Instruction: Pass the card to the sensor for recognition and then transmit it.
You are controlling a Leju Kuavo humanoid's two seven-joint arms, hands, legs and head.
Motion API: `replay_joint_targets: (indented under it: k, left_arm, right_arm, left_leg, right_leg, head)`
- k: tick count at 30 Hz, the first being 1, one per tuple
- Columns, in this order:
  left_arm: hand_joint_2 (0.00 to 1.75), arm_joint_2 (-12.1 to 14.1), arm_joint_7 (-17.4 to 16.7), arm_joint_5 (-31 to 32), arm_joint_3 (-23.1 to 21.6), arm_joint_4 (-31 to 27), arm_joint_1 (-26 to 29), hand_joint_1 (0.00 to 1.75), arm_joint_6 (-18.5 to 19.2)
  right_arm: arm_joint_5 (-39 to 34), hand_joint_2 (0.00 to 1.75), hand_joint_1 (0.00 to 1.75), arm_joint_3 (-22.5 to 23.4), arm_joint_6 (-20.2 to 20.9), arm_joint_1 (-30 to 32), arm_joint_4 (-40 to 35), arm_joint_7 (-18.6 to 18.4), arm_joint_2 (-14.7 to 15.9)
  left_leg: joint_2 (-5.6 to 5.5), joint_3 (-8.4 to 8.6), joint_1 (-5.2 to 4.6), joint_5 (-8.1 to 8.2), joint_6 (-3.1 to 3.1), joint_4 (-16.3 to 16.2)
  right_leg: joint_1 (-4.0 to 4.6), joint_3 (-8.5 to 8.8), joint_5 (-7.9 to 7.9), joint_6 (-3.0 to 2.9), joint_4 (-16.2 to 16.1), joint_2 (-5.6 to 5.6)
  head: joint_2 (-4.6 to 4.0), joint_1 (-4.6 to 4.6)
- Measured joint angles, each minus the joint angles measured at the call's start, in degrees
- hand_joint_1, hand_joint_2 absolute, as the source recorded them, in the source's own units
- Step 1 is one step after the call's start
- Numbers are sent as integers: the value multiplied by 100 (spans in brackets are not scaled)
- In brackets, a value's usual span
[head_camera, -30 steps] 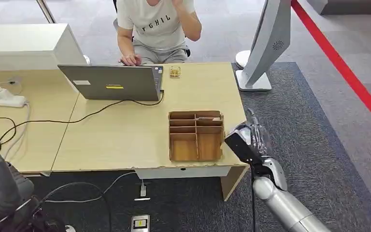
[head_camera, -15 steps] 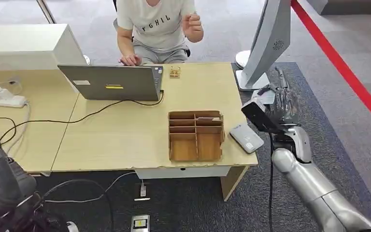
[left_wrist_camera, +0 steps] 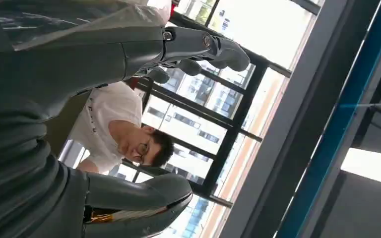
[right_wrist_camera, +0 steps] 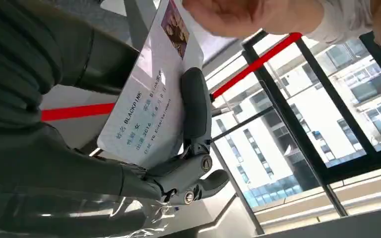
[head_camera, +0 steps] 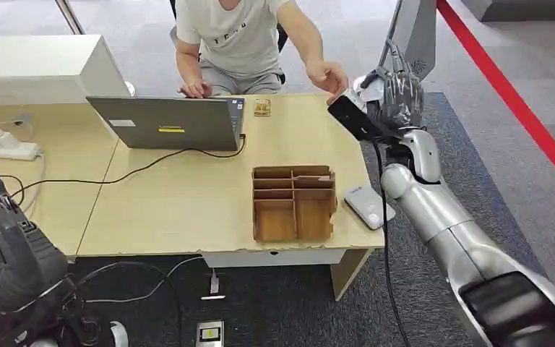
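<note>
My right hand (head_camera: 394, 97) is raised over the table's far right corner and holds the card (head_camera: 354, 116). The right wrist view shows the card (right_wrist_camera: 151, 99) as white with printed text and a small photo, pressed between the thumb and the fingers (right_wrist_camera: 194, 106). A person's hand (head_camera: 330, 74) reaches to the card's far end, and its fingers (right_wrist_camera: 238, 17) are at the card's edge. The grey sensor (head_camera: 368, 206) lies flat on the table, right of the wooden organiser. My left hand (head_camera: 6, 253) is held up at the left, fingers apart and holding nothing.
A wooden organiser (head_camera: 293, 202) with compartments stands on the light wooden table (head_camera: 188, 202). A grey laptop (head_camera: 166, 123) with a black cable sits in front of the seated person (head_camera: 235, 36). A white monitor stand (head_camera: 397, 65) rises at the far right.
My right arm has lifted from beside the sensor and carried the card up and across to the far corner. The person's hand has come down from near the head to the card.
</note>
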State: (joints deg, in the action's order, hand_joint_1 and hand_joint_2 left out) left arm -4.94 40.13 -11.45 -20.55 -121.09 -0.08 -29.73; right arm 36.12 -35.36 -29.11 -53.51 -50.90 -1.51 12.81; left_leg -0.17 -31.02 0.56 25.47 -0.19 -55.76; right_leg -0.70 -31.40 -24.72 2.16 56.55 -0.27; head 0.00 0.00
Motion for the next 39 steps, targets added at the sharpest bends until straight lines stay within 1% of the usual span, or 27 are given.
replay_joint_targets:
  k: [3,7,11,16,22,23,24,26,28,31,36,39]
  left_arm:
    - [175,-52,0,-20,9,39,-15,0,111]
    - [175,-125,0,-35,17,88,-23,0,245]
    - [175,-173,0,-35,28,122,-30,0,249]
    - [175,-190,0,-37,44,136,-26,0,254]
    - [175,-217,0,-79,63,179,-27,0,341]
    - [175,-217,0,-83,68,184,-27,0,348]
    - [175,-217,0,-90,74,190,-28,0,350]
    - [175,-219,0,-103,92,212,-30,0,350]
    - [175,-219,0,-107,101,221,-38,0,348]
    - [175,-219,0,-107,140,223,-51,0,345]
    - [175,-219,0,-96,177,223,-49,0,302]
    - [175,-219,0,-76,192,223,-27,0,273]
  right_arm:
    - [134,175,175,-83,11,-230,409,-30,-216]
    - [252,175,175,-190,29,-450,896,-192,-479]
    - [376,175,175,-286,74,-609,1274,-297,-687]
    - [475,175,175,-372,77,-707,1631,-365,-857]
    - [597,175,175,-474,59,-804,1939,-472,-962]
    - [608,175,82,-481,52,-810,1971,-485,-971]
    - [619,175,0,-488,37,-814,2004,-514,-975]
    - [641,175,0,-505,4,-816,2070,-536,-977]
    - [630,175,0,-516,74,-819,2126,-625,-977]
    - [602,175,0,-527,70,-838,2183,-623,-964]
    - [503,175,0,-544,42,-915,2127,-343,-890]
    - [433,175,0,-549,168,-904,1884,-291,-759]
  left_leg:
    - [2,0,0,0,0,0]
    - [2,0,0,0,0,0]
    - [2,1,0,0,0,0]
    - [2,0,0,0,0,-1]
    - [0,-1,0,0,0,-1]
    - [0,-2,0,0,0,-1]
    - [0,-2,0,1,0,-1]
    - [1,-1,0,1,0,-1]
    - [2,0,0,2,0,-2]
    - [2,0,0,1,0,-2]
    - [2,2,0,0,0,-2]
    - [2,3,-1,-1,0,-3]
  right_leg:
    - [0,-1,0,0,0,1]
    - [0,-2,0,0,-1,0]
    - [0,-2,0,0,-1,0]
    - [0,-2,0,0,-1,0]
    - [0,-4,-2,2,-2,-1]
    - [0,-4,-2,2,-2,-1]
    - [0,-5,-3,2,-2,-1]
    - [0,-5,-3,2,-2,0]
    - [0,-6,-3,2,-2,2]
    - [0,-6,-3,3,-2,2]
    - [0,-5,0,0,-2,2]
    - [0,-4,0,0,-2,2]
  head:
    - [0,0]
    - [0,2]
    - [0,0]
    - [0,2]
    - [0,2]
    - [0,0]
    - [0,0]
    - [0,0]
    - [0,0]
    - [0,0]
    - [0,0]
    - [0,0]
